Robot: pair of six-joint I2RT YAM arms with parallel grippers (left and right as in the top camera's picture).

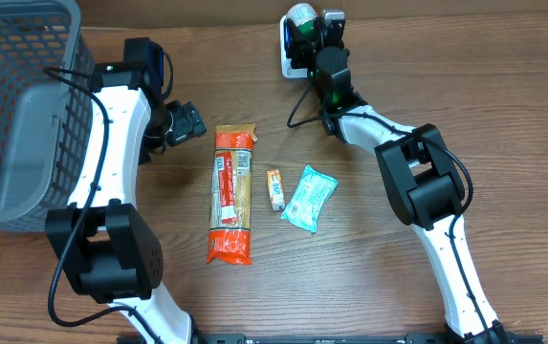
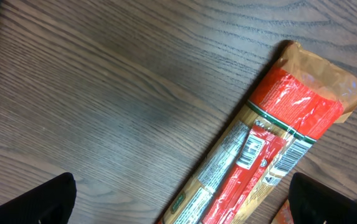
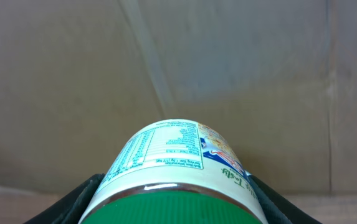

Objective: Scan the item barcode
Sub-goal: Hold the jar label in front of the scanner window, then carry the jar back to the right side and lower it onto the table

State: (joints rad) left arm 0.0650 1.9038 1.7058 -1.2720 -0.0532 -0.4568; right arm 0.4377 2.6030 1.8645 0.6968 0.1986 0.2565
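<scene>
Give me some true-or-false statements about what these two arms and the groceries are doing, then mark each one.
1. The right hand grips a green-lidded can. True.
2. The left hand holds the spaghetti pack. False: that hand is open and grips nothing; the pack lies flat on the table.
3. The teal packet sits inside the basket. False: it lies on the table, just right of the small orange packet.
4. The spaghetti pack is the longest of the three items lying on the table. True.
</scene>
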